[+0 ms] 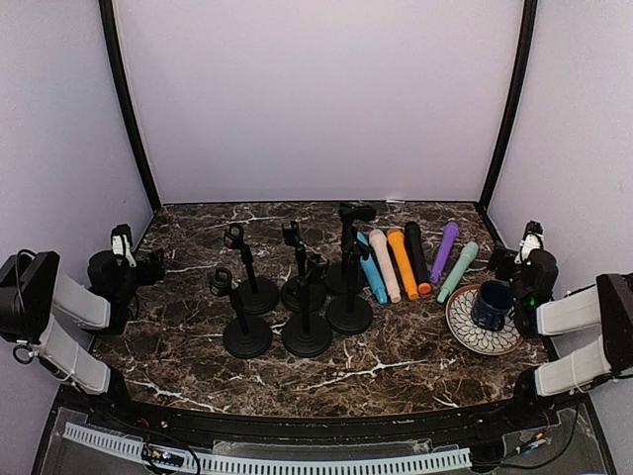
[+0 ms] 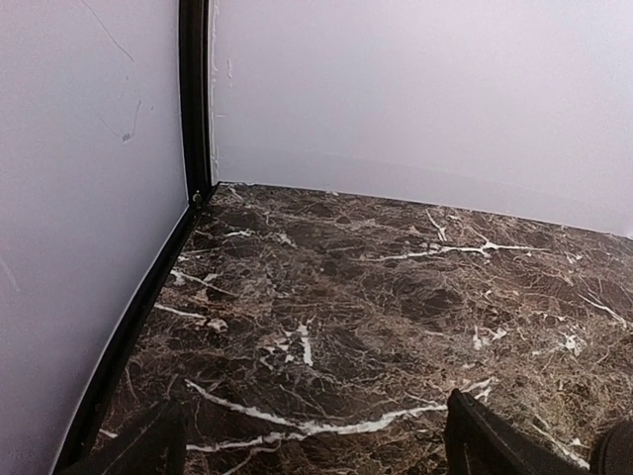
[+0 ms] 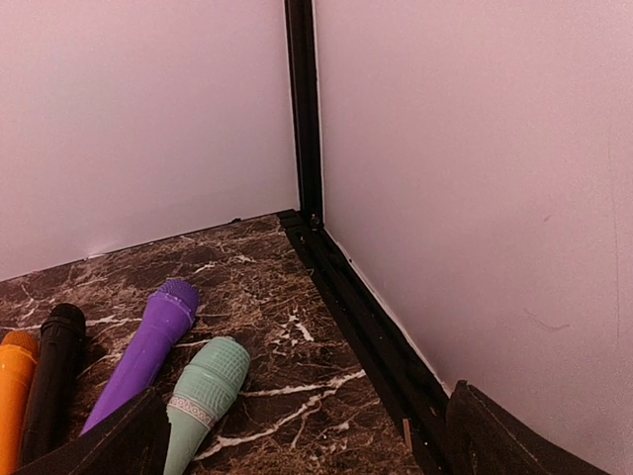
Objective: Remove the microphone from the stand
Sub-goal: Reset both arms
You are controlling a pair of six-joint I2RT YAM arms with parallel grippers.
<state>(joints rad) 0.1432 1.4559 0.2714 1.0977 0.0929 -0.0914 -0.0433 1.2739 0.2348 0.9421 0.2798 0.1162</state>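
I saw black microphone (image 1: 356, 212) sitting on back stand (image 1: 345, 243), near middle of table (image 1: 396, 368). My left tool (image 2: 315, 416) was released, fingers wide apart, holding nothing, by left wall (image 2: 89, 198). My right tool (image 3: 305, 406) was released too, near purple microphone (image 3: 148, 341) lying flat.

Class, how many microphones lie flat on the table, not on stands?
6, side by side right of the stands, left to right: blue, cream, orange, black, purple and mint-green. Stands may hide more.
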